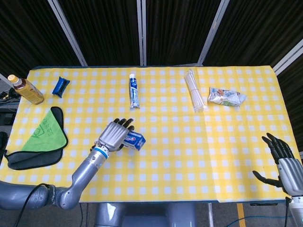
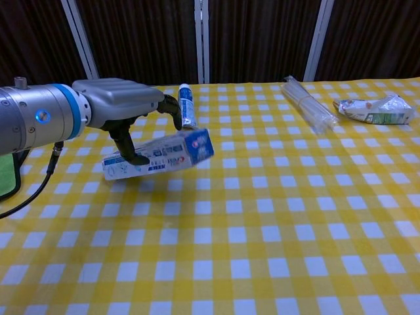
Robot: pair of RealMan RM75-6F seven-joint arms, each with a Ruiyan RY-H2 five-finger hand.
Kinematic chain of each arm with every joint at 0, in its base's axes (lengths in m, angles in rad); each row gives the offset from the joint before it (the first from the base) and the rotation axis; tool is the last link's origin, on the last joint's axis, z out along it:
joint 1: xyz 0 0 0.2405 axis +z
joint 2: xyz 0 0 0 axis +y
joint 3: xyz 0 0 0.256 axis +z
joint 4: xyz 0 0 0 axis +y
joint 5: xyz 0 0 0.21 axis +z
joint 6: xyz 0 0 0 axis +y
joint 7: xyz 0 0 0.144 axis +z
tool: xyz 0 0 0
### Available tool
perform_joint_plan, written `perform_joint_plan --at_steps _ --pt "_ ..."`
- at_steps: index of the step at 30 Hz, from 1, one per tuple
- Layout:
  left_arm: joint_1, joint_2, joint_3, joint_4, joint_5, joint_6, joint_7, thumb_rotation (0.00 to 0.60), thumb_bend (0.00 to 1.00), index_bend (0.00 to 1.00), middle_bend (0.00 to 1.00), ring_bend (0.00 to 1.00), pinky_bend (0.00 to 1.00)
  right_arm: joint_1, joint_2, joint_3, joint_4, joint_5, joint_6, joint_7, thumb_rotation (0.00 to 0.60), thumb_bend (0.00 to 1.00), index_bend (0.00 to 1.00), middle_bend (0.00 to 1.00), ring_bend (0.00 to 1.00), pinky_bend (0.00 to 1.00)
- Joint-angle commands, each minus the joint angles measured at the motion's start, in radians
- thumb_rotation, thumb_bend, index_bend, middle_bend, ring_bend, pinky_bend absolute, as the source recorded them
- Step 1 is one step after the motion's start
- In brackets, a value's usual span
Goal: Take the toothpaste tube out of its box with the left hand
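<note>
Since the toothpaste tube point(image 1: 134, 92) is already lying loose on the tablecloth point(image 1: 189, 142) near the far edge, I'd call the main job pretty much done. My left hand point(image 1: 112, 135) has the box point(image 2: 159, 153) clamped between thumb and fingers, held roughly level and low over the cloth at the near-left part of the table, well apart from the tube. As far as I can judge, all that's left is setting the box down and letting go. The box isn't touching the cloth yet.

Materials-wise: the box is a long, thin printed carton, blue and white, so it should dent if I squeeze too hard. The tube is a slim, soft-looking plastic thing, white cap pointing away from me and blue print on the body. The cloth is a flat yellow-and-white check, looks a bit slick.

My right hand point(image 1: 284, 161) is parked off the near-right corner, fingers spread, holding nothing.

Other stuff around: a green cloth point(image 1: 43, 134), a bottle point(image 1: 26, 89), a clear bundle of straws point(image 1: 195, 90), and a crinkly packet point(image 1: 227, 96).
</note>
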Motion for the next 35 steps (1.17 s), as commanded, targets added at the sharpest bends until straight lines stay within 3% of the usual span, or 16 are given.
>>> perform_joint_plan --at_steps 1,9,16,22,29,35 --pt "-0.011 0.009 0.023 -0.017 -0.028 0.011 0.015 0.600 0.22 0.10 0.00 0.00 0.07 0.000 0.000 0.000 -0.001 -0.001 0.001 -0.001 0.600 0.08 0.00 0.00 0.00 0.00" --pt "0.043 0.027 0.048 -0.049 0.043 0.087 -0.072 0.600 0.21 0.08 0.00 0.00 0.03 -0.001 -0.002 -0.002 -0.003 -0.006 0.004 -0.012 0.600 0.08 0.00 0.00 0.00 0.00" --pt "0.229 0.042 0.183 -0.044 0.339 0.313 -0.227 0.600 0.21 0.08 0.00 0.00 0.03 0.000 -0.008 -0.001 -0.002 0.000 -0.002 -0.033 0.600 0.08 0.00 0.00 0.00 0.00" --pt "0.416 0.065 0.313 0.057 0.548 0.506 -0.386 0.600 0.21 0.07 0.00 0.00 0.02 0.002 -0.019 0.004 -0.001 0.016 -0.009 -0.069 0.600 0.08 0.00 0.00 0.00 0.00" --pt "0.584 0.071 0.387 0.159 0.694 0.698 -0.460 0.600 0.21 0.03 0.00 0.00 0.00 0.006 -0.034 0.007 0.003 0.029 -0.021 -0.106 0.600 0.08 0.00 0.00 0.00 0.00" --pt "0.685 0.076 0.400 0.220 0.748 0.755 -0.500 0.600 0.20 0.02 0.00 0.00 0.00 0.004 -0.044 0.001 0.004 0.020 -0.021 -0.136 0.600 0.08 0.00 0.00 0.00 0.00"
